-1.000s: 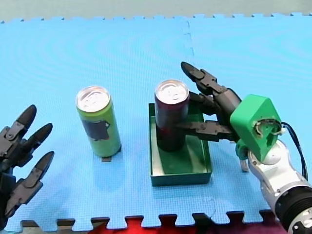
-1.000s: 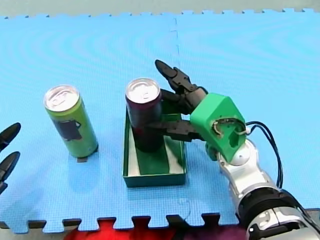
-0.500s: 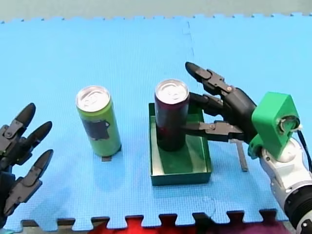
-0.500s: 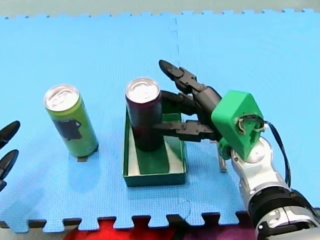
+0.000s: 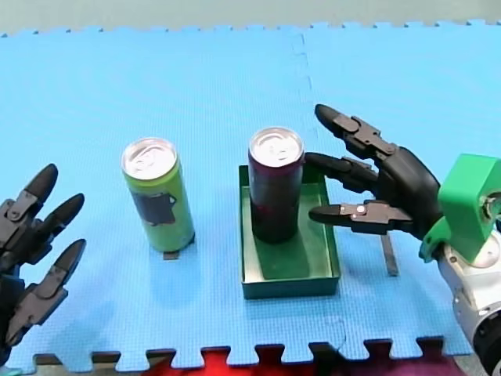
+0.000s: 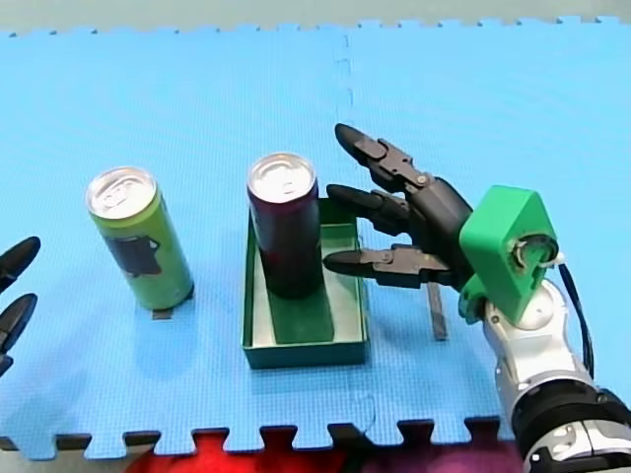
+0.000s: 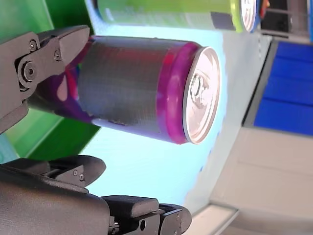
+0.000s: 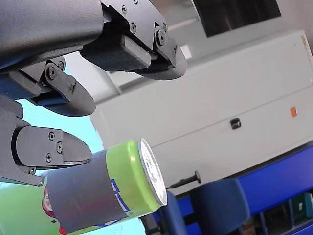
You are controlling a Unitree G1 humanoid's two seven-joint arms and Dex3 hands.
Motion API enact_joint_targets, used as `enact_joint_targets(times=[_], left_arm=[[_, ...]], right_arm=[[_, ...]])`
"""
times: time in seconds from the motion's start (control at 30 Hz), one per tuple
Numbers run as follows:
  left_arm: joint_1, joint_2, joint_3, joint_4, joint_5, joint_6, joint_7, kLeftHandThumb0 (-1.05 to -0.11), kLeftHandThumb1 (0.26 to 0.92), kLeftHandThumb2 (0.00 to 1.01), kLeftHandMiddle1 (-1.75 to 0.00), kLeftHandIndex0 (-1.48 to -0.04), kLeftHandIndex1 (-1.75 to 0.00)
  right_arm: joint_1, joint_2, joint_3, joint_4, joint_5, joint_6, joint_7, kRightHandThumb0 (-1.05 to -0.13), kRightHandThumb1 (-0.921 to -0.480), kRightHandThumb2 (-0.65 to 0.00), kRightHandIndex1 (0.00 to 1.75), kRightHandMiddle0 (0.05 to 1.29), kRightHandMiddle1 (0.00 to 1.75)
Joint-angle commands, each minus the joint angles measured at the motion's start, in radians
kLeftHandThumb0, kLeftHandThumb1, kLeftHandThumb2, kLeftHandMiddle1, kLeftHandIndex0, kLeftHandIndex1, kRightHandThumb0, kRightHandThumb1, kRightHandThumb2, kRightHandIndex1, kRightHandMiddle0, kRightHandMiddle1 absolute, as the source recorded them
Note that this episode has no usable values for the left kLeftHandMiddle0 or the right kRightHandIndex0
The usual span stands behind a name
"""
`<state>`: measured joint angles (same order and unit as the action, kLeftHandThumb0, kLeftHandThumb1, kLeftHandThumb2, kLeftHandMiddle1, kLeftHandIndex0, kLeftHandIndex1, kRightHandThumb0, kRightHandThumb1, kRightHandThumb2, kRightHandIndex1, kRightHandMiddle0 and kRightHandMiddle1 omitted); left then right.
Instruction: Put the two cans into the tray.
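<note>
The purple can point(image 5: 275, 188) stands upright inside the green tray point(image 5: 290, 287), in its far half, on a blue foam mat point(image 5: 196, 78). The green can point(image 5: 159, 196) stands upright on the mat to the left of the tray, apart from it. The right hand point(image 5: 403, 188) hangs just right of the tray, holding nothing, its fingers uncurled and reaching toward the purple can; the fingertips point(image 5: 319, 213) are just beside the can, with a thin gap showing. The left hand point(image 5: 31, 251) is at the near left edge of the mat, well apart from the green can, uncurled too and gripping nothing
</note>
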<state>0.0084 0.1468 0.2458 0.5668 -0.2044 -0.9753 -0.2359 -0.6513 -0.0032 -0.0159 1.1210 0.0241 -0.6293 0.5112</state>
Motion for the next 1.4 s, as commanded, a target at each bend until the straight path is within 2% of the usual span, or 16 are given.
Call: enact_joint_targets(times=[0.0,0.17,0.37,0.53,0.7,0.87,0.97,1.17,1.37], left_arm=[[0.005,0.005,0.004,-0.008,-0.007,0.005,0.000,-1.048,0.921,0.29,0.00,-0.46,0.00],[0.006,0.007,0.005,-0.009,-0.016,0.006,-0.007,-1.048,0.921,0.28,0.00,-0.47,0.00],[0.009,0.008,0.005,-0.014,-0.025,0.010,-0.016,-1.048,0.921,0.28,0.00,-0.47,0.00],[0.014,0.009,0.006,-0.024,-0.033,0.016,-0.024,-1.048,0.921,0.27,0.00,-0.47,0.00],[0.016,0.009,0.006,-0.031,-0.040,0.021,-0.031,-1.048,0.921,0.27,0.00,-0.47,0.00],[0.023,0.008,0.007,-0.043,-0.043,0.027,-0.033,-1.048,0.921,0.26,0.00,-0.47,0.00],[0.027,0.007,0.008,-0.048,-0.044,0.030,-0.033,-1.048,0.921,0.26,0.00,-0.47,0.00],[0.028,0.006,0.010,-0.053,-0.046,0.035,-0.035,-1.048,0.921,0.25,0.00,-0.47,0.00],[0.027,0.004,0.009,-0.052,-0.047,0.036,-0.036,-1.048,0.921,0.24,0.00,-0.47,0.00]], right_arm=[[0.003,-0.012,-0.008,-0.008,0.010,0.006,0.008,-1.010,-0.703,0.000,0.00,0.14,0.00],[0.005,-0.026,-0.019,-0.010,0.021,0.004,0.022,-1.003,-0.701,0.000,0.00,0.15,0.00],[0.008,-0.041,-0.023,-0.011,0.010,-0.014,-0.010,-1.018,-0.707,-0.002,0.00,0.15,0.00],[0.013,-0.064,-0.033,-0.002,0.015,-0.028,-0.008,-1.039,-0.712,-0.003,0.01,0.17,0.01],[0.022,-0.090,-0.052,0.003,0.025,-0.028,-0.008,-1.048,-0.716,-0.003,0.01,0.18,0.01],[0.031,-0.121,-0.065,0.019,0.022,-0.029,-0.020,-1.048,-0.722,-0.005,0.01,0.19,0.01],[0.036,-0.135,-0.066,0.026,0.015,-0.034,-0.031,-1.048,-0.727,-0.006,0.02,0.20,0.01],[0.047,-0.152,-0.074,0.034,0.015,-0.039,-0.032,-1.048,-0.735,-0.008,0.02,0.21,0.02],[0.053,-0.159,-0.089,0.034,0.024,-0.048,-0.039,-1.048,-0.741,-0.008,0.02,0.22,0.02]])
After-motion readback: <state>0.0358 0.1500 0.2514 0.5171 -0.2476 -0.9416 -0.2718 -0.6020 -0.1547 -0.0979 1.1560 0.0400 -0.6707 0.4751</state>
